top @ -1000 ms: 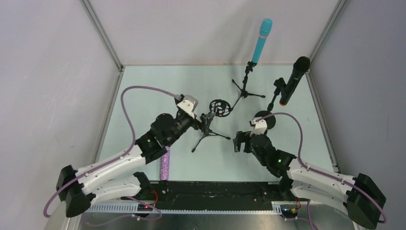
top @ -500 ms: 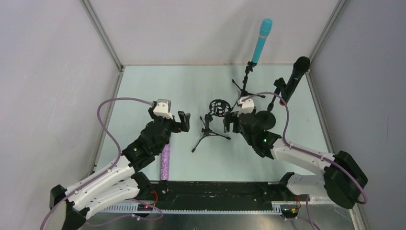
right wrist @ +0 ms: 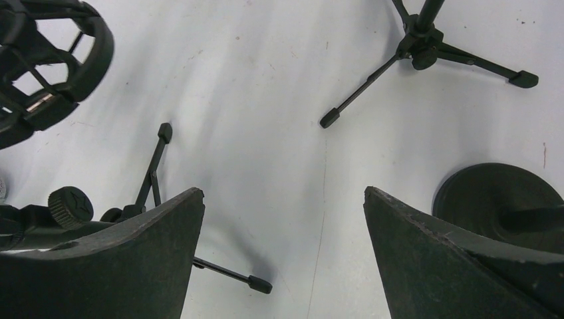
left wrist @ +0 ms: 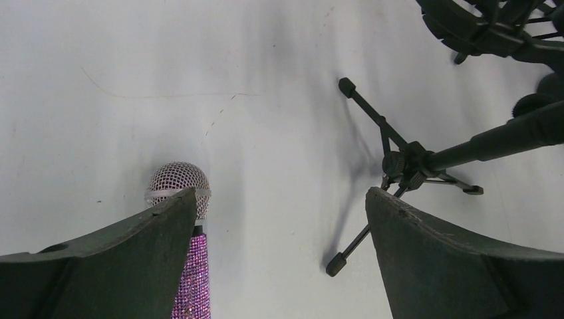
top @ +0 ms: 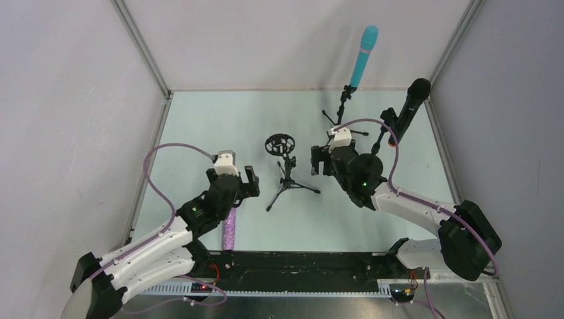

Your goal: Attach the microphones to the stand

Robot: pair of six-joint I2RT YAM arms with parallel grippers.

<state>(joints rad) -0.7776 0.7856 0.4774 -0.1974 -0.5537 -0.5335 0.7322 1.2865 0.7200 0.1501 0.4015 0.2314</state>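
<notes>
Both jaws gape wide, holding nothing. The left gripper [left wrist: 281,199] hangs over the purple glitter microphone [left wrist: 178,186] lying on the table; the right gripper [right wrist: 282,193] hovers beside the shock-mount tripod stand [top: 287,176].

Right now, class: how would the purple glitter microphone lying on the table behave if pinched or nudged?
The purple microphone is a round stick lying flat, so a nudge would probably roll it. Its glitter surface looks rough, likely grippy. Its mesh head may make it head-heavy.
</notes>
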